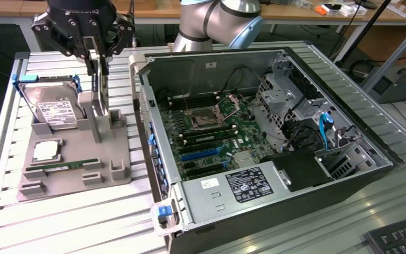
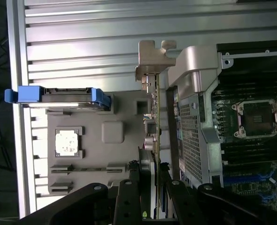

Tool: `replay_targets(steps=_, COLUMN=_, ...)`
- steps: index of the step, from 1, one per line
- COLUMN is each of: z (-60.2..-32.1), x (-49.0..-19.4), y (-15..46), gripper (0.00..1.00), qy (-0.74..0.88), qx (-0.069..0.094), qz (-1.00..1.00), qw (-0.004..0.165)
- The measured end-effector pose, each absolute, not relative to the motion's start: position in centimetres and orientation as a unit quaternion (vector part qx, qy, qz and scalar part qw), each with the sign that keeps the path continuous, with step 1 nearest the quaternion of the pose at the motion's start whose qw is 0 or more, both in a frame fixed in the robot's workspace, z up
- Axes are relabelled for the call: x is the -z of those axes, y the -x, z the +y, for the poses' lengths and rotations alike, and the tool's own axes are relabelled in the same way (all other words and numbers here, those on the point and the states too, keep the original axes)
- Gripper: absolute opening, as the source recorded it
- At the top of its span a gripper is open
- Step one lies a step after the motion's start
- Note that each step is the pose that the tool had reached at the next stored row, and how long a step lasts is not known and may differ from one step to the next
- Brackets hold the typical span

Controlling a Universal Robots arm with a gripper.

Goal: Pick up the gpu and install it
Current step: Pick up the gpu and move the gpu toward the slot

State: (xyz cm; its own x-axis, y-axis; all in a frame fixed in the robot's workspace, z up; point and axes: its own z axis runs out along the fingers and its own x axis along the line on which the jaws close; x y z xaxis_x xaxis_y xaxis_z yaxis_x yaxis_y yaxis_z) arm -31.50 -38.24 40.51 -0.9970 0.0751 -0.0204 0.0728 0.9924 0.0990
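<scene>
Gripper (image 1: 99,64), upper left of exterior view, clamps the gpu (image 1: 99,106), already lifted from the grey holder (image 1: 76,177); installation remains.

Plainly a robotics lab or workshop, going by the slatted aluminium bench (image 1: 62,222), the robot arm (image 1: 221,21) over it, the opened computer case (image 1: 372,153) with bare motherboard (image 1: 210,132), the grey parts fixture (image 1: 111,159), and cluttered wooden desks (image 1: 295,13) behind.

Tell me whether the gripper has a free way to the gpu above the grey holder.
Likely yes: the gripper is right at the top edge of the upright gpu, nothing between them; the hard drive and the computer case stand apart on either side.
</scene>
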Motion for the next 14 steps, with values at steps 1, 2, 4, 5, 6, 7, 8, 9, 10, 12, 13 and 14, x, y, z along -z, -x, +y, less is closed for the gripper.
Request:
replay_targets(steps=1, z=-38.25, x=-40.52, y=31.5, gripper=0.27, qy=-0.037, qx=-0.05, qz=0.998, qw=0.012)
replay_targets(steps=2, z=-38.25, x=-40.54, y=31.49, gripper=0.27, qy=-0.037, qx=-0.051, qz=0.998, qw=0.012)
replay_targets(steps=4, z=-38.25, x=-40.58, y=31.5, gripper=0.27, qy=-0.037, qx=-0.053, qz=0.998, qw=0.012)
replay_targets(steps=5, z=-38.26, x=-40.63, y=31.5, gripper=0.27, qy=-0.037, qx=-0.054, qz=0.998, qw=0.012)
replay_targets(steps=6, z=-38.26, x=-40.67, y=31.49, gripper=0.27, qy=-0.037, qx=-0.055, qz=0.998, qw=0.012)
replay_targets(steps=7, z=-38.26, x=-40.72, y=31.49, gripper=0.27, qy=-0.037, qx=-0.056, qz=0.998, qw=0.012)
replay_targets(steps=8, z=-38.26, x=-40.79, y=31.49, gripper=0.27, qy=-0.037, qx=-0.057, qz=0.998, qw=0.012)
replay_targets(steps=9, z=-38.27, x=-40.98, y=31.49, gripper=0.27, qy=-0.037, qx=-0.06, qz=0.997, qw=0.012)
replay_targets(steps=10, z=-38.27, x=-41.09, y=31.49, gripper=0.27, qy=-0.037, qx=-0.061, qz=0.997, qw=0.012)
replay_targets(steps=12, z=-38.27, x=-41.23, y=31.5, gripper=0.27, qy=-0.037, qx=-0.062, qz=0.997, qw=0.012)
replay_targets(steps=13, z=-38.27, x=-41.22, y=31.5, gripper=0.27, qy=-0.037, qx=-0.062, qz=0.997, qw=0.012)
replay_targets(steps=14, z=-38.27, x=-41.23, y=31.49, gripper=0.27, qy=-0.037, qx=-0.062, qz=0.997, qw=0.012)
